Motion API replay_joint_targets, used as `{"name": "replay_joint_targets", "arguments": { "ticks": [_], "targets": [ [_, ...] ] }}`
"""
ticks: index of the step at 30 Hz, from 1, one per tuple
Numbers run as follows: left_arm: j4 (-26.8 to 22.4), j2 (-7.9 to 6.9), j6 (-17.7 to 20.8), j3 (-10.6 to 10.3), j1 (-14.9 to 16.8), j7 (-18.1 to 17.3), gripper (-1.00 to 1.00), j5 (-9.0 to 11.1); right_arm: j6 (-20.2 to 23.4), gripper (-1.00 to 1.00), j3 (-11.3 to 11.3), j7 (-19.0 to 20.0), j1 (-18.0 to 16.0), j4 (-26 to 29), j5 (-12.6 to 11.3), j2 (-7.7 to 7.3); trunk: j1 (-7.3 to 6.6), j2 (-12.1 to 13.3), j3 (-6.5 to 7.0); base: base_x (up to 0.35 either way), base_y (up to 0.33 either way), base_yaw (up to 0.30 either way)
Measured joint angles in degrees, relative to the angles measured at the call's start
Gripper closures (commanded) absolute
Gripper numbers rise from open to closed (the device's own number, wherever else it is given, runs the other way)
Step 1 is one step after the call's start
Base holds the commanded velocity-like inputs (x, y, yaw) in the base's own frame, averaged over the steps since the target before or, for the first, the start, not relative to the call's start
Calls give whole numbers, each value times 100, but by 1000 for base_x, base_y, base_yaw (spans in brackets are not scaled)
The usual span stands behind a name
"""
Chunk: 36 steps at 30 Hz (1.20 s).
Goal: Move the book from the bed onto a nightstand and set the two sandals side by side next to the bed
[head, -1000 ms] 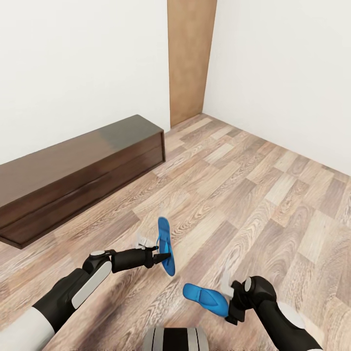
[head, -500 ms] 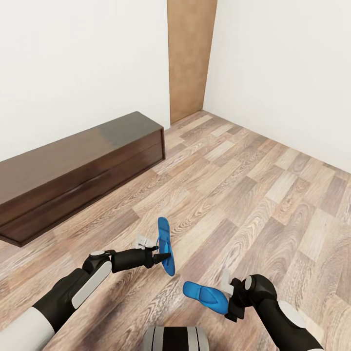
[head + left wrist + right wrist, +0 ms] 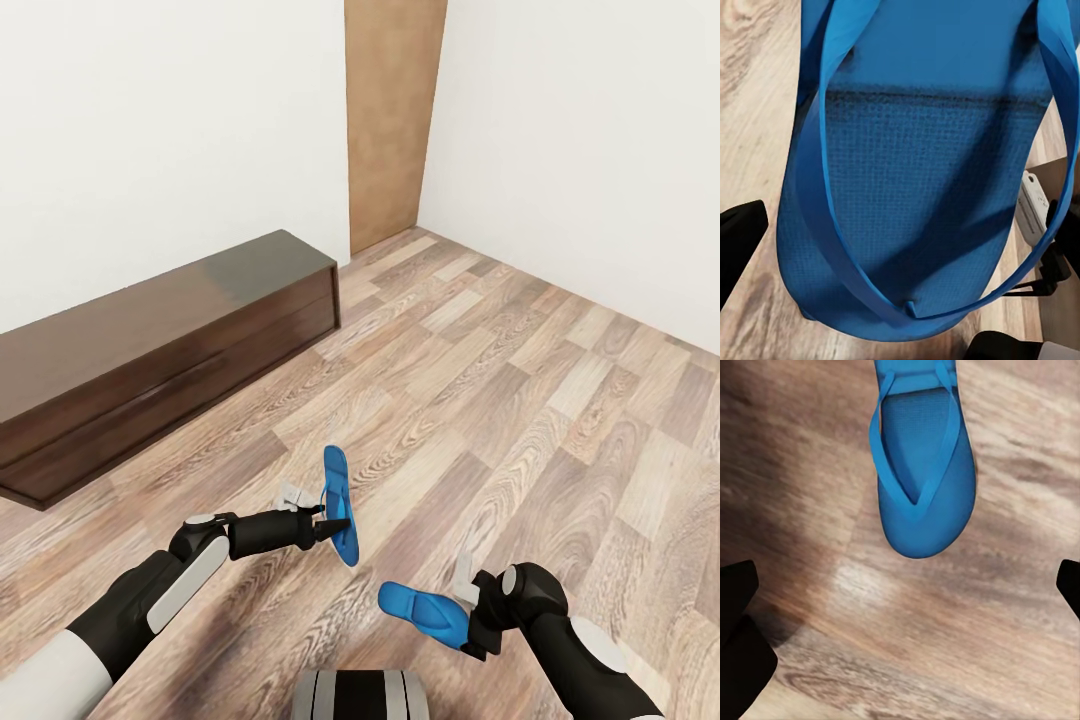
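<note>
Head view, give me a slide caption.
Each arm carries a blue sandal over the plank floor, beside a long dark cabinet.

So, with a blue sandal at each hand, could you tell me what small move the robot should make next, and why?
Probably turn the base to look for the bed. The left hand holds one blue sandal above the wood-plank floor, and the right hand has the other sandal. Ahead stand a long dark bench-like unit and white walls, so carrying on comes before setting down.
</note>
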<state>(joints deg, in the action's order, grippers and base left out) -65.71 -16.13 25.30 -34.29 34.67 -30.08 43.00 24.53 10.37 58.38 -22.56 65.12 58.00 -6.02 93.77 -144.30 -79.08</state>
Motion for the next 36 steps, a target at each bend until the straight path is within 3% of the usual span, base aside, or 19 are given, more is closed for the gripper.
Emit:
{"name": "replay_joint_targets", "arguments": {
  "ticks": [32, 36],
  "targets": [
    [9, 44, 0, 0, -6, -1, 100, 0, 0, -100, 2, 0, 0, -9, 0, 4, 0, 0, 0, 44, 0, 0],
    [7, 44, -2, 0, -4, -1, 100, -7, 0, -100, 2, 0, 0, -7, 0, 8, 11, -5, -88, 0, 0, 0]
  ]
}}
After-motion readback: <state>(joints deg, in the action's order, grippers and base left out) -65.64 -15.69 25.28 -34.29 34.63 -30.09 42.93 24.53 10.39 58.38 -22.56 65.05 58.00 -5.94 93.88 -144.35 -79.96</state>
